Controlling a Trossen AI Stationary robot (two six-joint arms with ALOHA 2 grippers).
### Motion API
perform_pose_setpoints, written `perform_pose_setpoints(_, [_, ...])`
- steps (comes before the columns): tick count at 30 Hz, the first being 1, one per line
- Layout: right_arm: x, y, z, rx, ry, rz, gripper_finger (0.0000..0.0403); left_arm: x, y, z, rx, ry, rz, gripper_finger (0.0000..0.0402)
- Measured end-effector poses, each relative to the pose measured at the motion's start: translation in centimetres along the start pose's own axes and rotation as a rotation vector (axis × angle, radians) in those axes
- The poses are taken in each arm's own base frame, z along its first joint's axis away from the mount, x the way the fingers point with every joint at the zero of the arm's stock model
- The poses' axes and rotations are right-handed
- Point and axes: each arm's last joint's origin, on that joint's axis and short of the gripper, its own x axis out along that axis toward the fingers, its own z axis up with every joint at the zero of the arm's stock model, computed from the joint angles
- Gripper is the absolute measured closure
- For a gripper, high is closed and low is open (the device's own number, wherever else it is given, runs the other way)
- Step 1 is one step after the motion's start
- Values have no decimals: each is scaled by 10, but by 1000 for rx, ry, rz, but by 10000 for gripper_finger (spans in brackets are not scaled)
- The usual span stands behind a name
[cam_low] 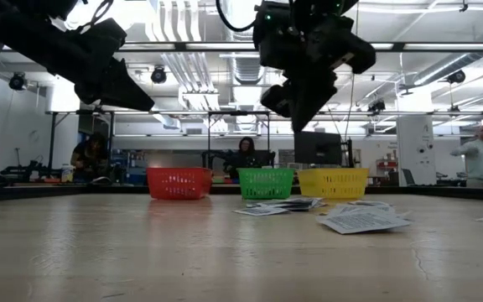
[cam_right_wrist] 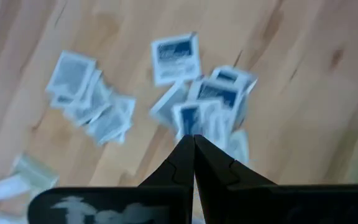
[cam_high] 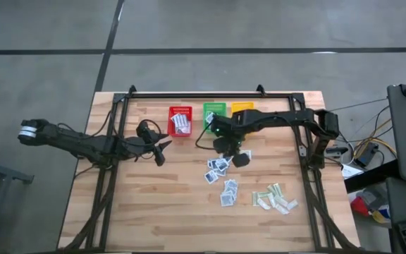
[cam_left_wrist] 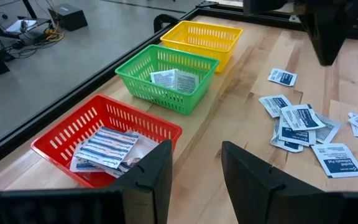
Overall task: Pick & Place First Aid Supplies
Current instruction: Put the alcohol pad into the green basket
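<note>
Packets of the square white-blue kind [cam_right_wrist: 175,54] lie scattered on the wooden table [cam_high: 154,204] right below my right pincer [cam_right_wrist: 193,140], whose two fingers are pressed together with nothing between them. It hangs above that heap, clear of the table. Farther out from it, toward the table's near edge, the pale green-beige strips [cam_high: 275,198] lie in a loose cluster of their own. Behind it along the far rail stand the red basket [cam_left_wrist: 107,140], the green basket [cam_left_wrist: 166,76] and the yellow basket [cam_left_wrist: 202,40]. Oblong striped packets [cam_left_wrist: 106,148] rest in the red one, just ahead of my left pincer [cam_left_wrist: 194,165], which waits there partly open and empty, and a few white packets [cam_left_wrist: 173,79] sit in the green.
</note>
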Motion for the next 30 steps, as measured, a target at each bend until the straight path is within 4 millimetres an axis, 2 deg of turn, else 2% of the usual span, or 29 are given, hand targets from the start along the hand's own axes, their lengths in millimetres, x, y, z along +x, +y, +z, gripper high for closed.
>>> perform_pose_setpoints(5, [7, -1, 7, 25, -84, -37, 394, 0, 0, 0, -2, 0, 0, 268])
perform_pose_setpoints(10, [12, 4, 13, -39, -131, -5, 394, 0, 0, 0, -2, 0, 0, 268])
perform_pose_setpoints(19, [46, 21, 25, -140, -100, 75, 391, 0, 0, 0, -2, 0, 0, 268])
perform_pose_setpoints(23, [48, 20, 32, -165, -99, 76, 363, 0, 0, 0, -10, 0, -1, 268])
perform_pose_setpoints(30, [52, 16, 42, -200, -83, 87, 285, 1, 0, -1, -21, 4, 0, 268])
